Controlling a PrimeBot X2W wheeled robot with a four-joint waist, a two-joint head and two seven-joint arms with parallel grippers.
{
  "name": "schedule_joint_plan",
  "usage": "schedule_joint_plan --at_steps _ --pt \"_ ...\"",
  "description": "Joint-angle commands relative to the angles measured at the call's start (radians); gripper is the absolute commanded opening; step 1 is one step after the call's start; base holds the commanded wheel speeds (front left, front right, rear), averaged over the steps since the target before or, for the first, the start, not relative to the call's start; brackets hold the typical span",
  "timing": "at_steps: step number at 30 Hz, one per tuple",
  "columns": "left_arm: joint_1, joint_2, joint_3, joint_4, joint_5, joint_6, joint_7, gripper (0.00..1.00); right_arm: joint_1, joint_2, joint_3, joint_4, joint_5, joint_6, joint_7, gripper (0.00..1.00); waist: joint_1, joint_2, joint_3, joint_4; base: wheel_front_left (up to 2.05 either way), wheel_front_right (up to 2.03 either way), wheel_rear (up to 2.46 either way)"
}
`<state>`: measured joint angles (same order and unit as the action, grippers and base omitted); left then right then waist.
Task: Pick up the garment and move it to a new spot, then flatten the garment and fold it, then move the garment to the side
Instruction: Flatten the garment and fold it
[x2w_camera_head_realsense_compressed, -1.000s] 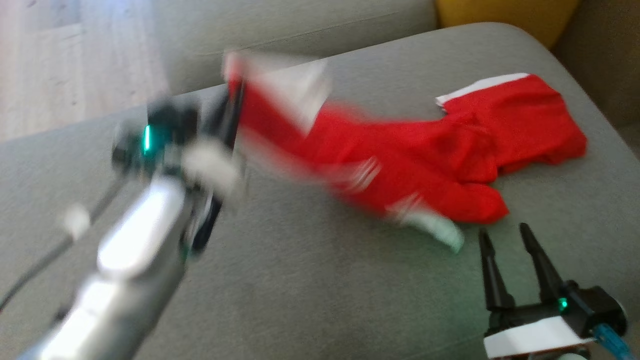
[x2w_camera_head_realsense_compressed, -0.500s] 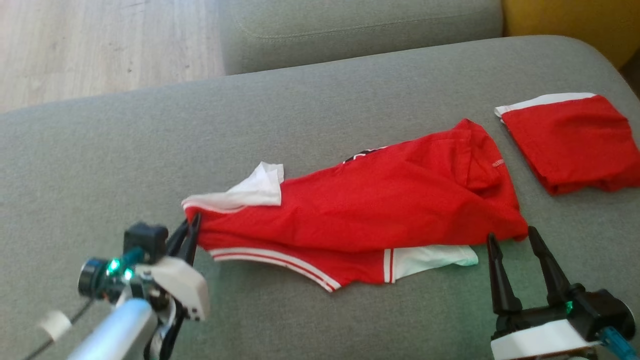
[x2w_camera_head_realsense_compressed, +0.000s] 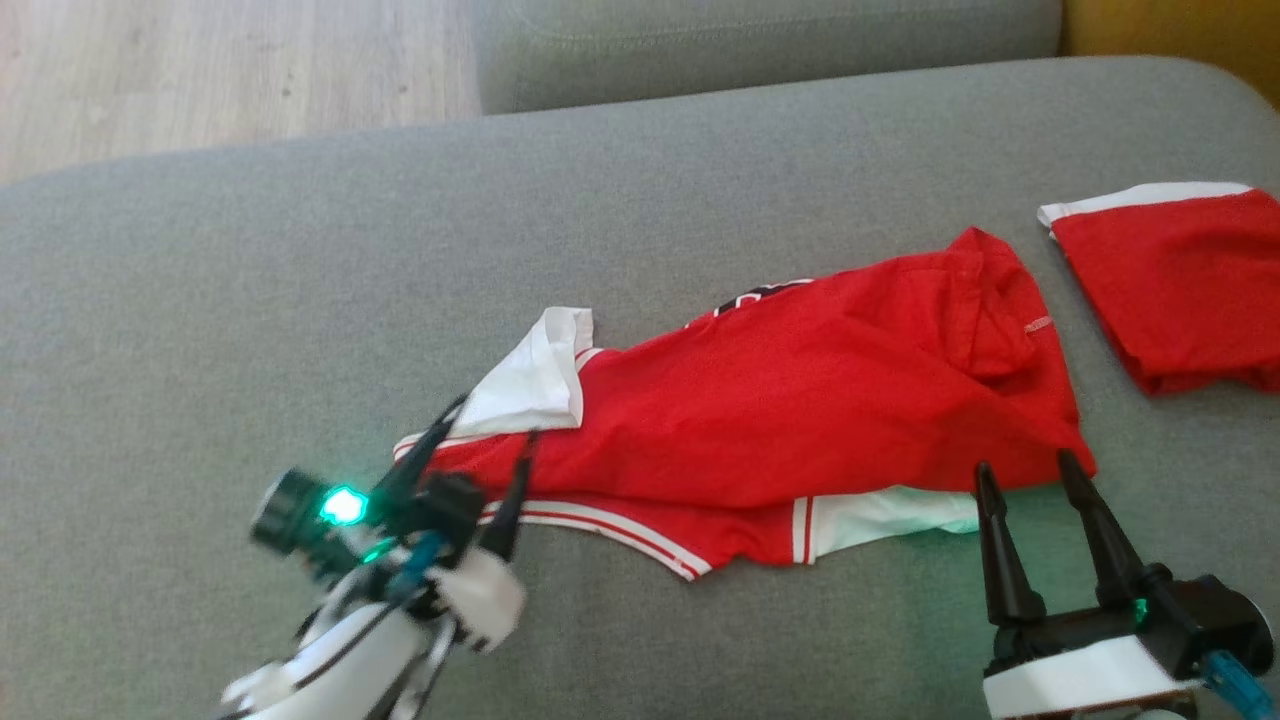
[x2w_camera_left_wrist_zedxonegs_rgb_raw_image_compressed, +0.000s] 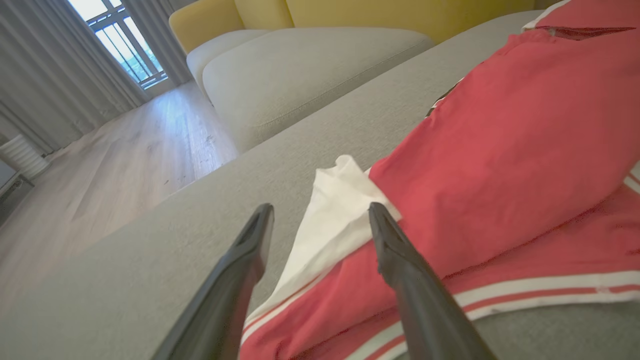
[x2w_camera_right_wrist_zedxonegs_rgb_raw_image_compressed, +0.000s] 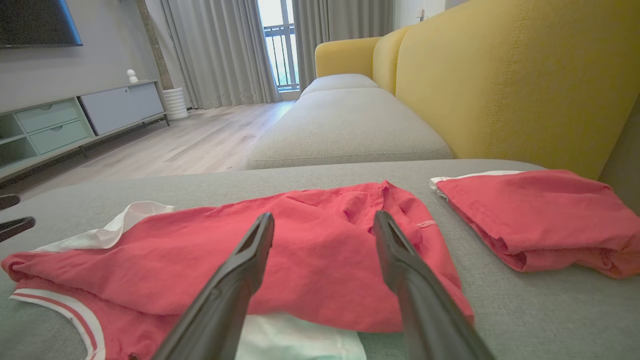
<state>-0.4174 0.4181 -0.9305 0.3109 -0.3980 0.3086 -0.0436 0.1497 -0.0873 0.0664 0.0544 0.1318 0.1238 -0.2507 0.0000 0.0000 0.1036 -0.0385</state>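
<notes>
Grey sofa seat (x2w_camera_head_realsense_compressed: 300, 300) with red garment (x2w_camera_head_realsense_compressed: 800, 400) and folded red cloth (x2w_camera_head_realsense_compressed: 1180, 280)

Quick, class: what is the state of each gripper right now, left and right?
Left gripper: open, holding nothing, at the red garment's white corner.
Right gripper: open, holding nothing.

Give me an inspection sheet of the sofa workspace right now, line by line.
Surface: grey sofa cushion carrying both garments.
Job's things: red jersey with white trim, rumpled and unfolded mid-cushion.
Clutter: folded red garment, apart from the jersey, on the robot's right.
Grippers: left gripper open, fingers astride the jersey's white corner; right gripper open at the jersey's near edge, holding nothing.
Cables: short blue cable at the right gripper's wrist.
Surroundings: wooden floor, yellow sofa back, grey curtains.
</notes>
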Motion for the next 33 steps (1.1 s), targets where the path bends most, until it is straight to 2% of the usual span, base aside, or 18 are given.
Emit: schedule_joint_plan --at_steps 1,11,20,21,22,23,29,33 --pt "-0.071 0.003 0.021 -0.022 0.019 0.005 0.006 1.0 -0.043 -0.021 0.029 -0.033 -0.004 0.007 -0.011 1.0 0.0 0.0 0.011 0.004 0.0 0.0 0.0" --pt "-0.183 -0.098 -0.086 0.12 0.096 -0.052 0.053 1.0 -0.061 -0.028 0.045 -0.03 0.001 0.007 -0.011 1.0 0.0 0.0 0.046 0.002 0.0 0.0 0.0" --pt "-0.249 -0.157 -0.092 0.296 0.098 -0.06 0.042 1.0 -0.078 -0.033 0.049 -0.029 0.002 0.007 -0.011 1.0 0.0 0.0 0.074 -0.019 0.0 0.0 0.0" --pt "-0.251 -0.161 -0.091 0.307 0.096 -0.061 0.035 0.5 -0.078 -0.034 0.049 -0.028 0.002 0.007 -0.011 1.0 0.0 0.0 0.073 -0.02 0.0 0.0 0.0" --pt "-0.252 -0.164 -0.089 0.315 0.092 -0.062 0.025 0.29 -0.077 -0.034 0.048 -0.027 0.002 0.007 -0.011 1.0 0.0 0.0 0.07 -0.022 0.0 0.0 0.0" --pt "-0.25 -0.167 -0.088 0.322 0.088 -0.063 0.018 0.0 -0.075 -0.034 0.047 -0.026 0.002 0.007 -0.011 1.0 0.0 0.0 0.066 -0.022 0.0 0.0 0.0" --pt "-0.232 -0.171 -0.069 0.326 0.063 -0.051 -0.019 0.0 -0.065 -0.034 0.043 -0.026 -0.002 0.007 -0.011 1.0 0.0 0.0 0.043 -0.016 0.0 0.0 0.0" --pt "-0.217 -0.148 -0.046 0.291 0.047 -0.03 -0.045 0.0 -0.066 -0.047 0.044 -0.034 -0.008 0.007 -0.011 1.0 0.0 0.0 0.037 0.004 0.0 0.0 0.0"
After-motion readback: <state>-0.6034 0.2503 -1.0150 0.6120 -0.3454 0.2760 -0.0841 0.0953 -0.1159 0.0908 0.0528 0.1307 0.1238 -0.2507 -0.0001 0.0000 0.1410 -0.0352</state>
